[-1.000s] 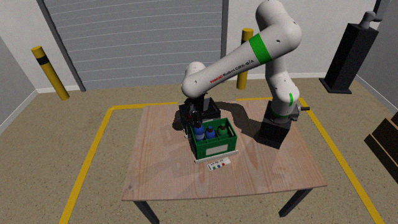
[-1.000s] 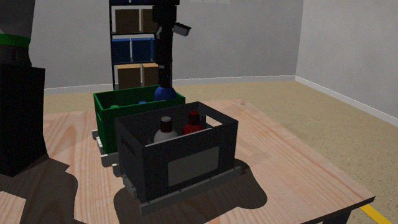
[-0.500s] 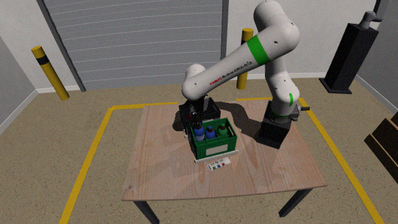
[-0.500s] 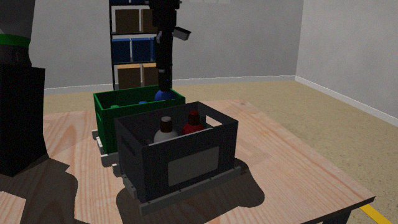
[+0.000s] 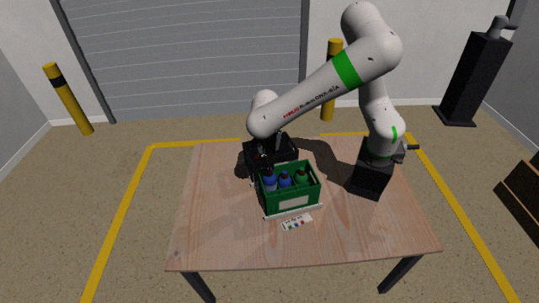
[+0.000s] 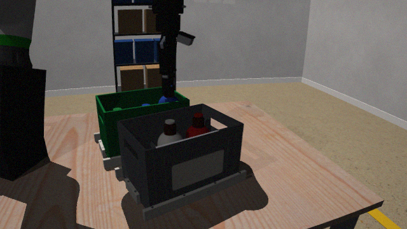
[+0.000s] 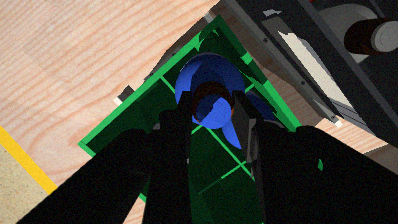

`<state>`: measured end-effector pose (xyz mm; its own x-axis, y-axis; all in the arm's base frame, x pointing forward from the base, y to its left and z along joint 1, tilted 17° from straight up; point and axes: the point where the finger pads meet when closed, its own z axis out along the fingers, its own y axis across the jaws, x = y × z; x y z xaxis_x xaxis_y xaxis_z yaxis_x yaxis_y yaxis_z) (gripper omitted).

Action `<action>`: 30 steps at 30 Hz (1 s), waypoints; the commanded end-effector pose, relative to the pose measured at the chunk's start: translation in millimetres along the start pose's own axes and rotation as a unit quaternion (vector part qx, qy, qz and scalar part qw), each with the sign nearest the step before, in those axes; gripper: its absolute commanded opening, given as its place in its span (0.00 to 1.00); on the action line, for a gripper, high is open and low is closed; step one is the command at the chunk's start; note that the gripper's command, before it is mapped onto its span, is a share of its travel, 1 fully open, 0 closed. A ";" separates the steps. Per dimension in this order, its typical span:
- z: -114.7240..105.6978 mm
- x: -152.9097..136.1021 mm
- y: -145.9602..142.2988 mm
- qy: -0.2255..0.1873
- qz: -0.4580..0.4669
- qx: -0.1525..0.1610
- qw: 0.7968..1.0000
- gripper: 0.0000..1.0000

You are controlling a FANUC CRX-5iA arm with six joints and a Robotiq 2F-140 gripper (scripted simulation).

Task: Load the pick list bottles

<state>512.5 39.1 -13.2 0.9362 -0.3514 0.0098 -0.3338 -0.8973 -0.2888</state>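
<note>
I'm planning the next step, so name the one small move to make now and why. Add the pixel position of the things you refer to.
Probably lower the blue bottle (image 5: 269,182) (image 6: 167,99) (image 7: 212,67) slightly, then release: the end effector (image 6: 169,94) (image 7: 211,106) grips its neck over the green crate (image 5: 290,201) (image 6: 108,130) (image 7: 150,90), and it stands higher than the other blue bottle (image 5: 285,180).
</note>
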 end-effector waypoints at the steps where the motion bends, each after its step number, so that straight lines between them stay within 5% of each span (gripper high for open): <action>1: 1.4 0.9 -0.2 0.001 0.000 0.000 1.000 0.10; 30: 24.5 1.0 -0.2 0.001 0.000 0.000 1.000 0.10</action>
<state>515.4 45.7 -36.9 0.9362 -0.3514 0.0100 -0.3338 -0.8973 -0.2889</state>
